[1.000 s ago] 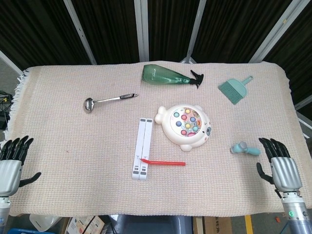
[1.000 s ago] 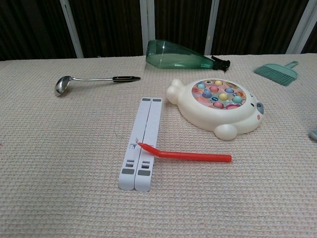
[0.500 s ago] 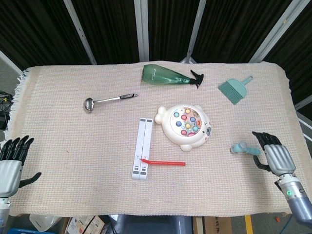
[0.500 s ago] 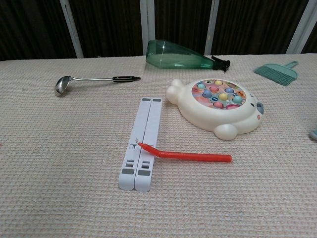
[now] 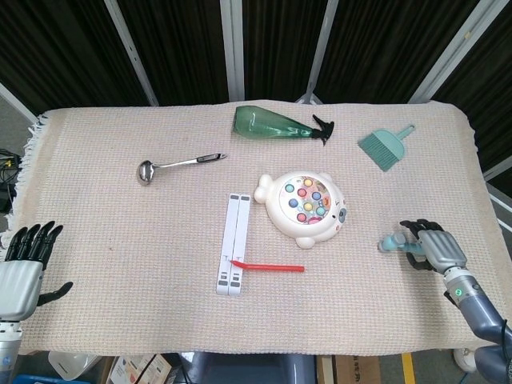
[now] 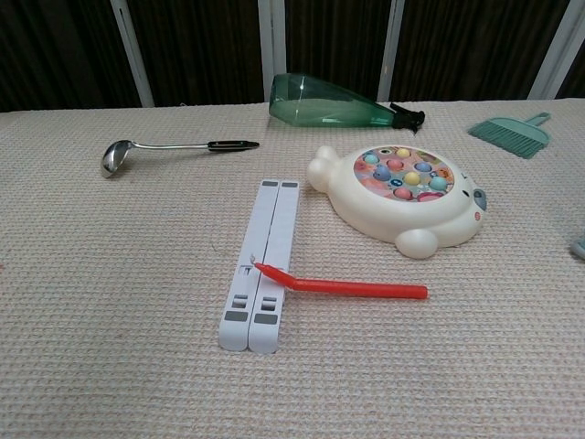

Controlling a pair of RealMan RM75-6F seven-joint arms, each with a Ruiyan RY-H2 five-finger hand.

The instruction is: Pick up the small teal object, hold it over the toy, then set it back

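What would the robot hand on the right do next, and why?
Probably close its fingers on the small teal object and lift. The right robot hand lies against that object's far end, which rests on the cloth; whether it grips yet cannot be told. The toy sits up and left.

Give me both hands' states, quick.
Left hand: open, holds nothing.
Right hand: over the teal object; grip cannot be told.

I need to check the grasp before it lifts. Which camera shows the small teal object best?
The head view. There the small teal object lies in full on the cloth, right of the toy, with the right robot hand at its far end. The chest view shows only a sliver at its right edge.
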